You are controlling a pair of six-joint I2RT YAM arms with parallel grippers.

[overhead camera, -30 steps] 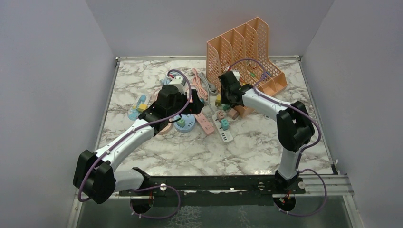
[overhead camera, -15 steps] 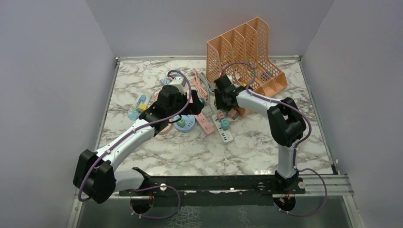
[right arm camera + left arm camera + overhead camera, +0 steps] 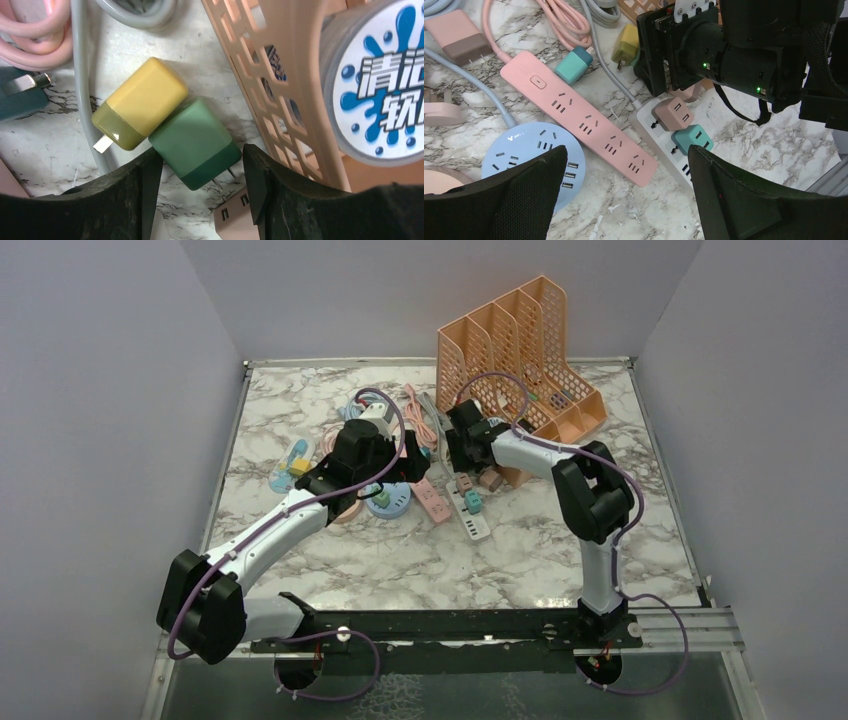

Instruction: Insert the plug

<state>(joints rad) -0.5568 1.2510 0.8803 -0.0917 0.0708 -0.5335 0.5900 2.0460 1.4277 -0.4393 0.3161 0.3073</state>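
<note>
While flat, ungripped between parted right fingers [image 3: 125,200], green plug [image 3: 195,142], prongs [image 3: 230,173] down-right diagonally.

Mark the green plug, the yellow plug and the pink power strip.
green plug [image 3: 192,142]: right wrist view, top face.
yellow plug [image 3: 141,100]: right wrist view, top face.
pink power strip [image 3: 574,112]: left wrist view, mid-body.

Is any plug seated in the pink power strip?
No, the pink power strip shows four bare sockets in the left wrist view.
</note>
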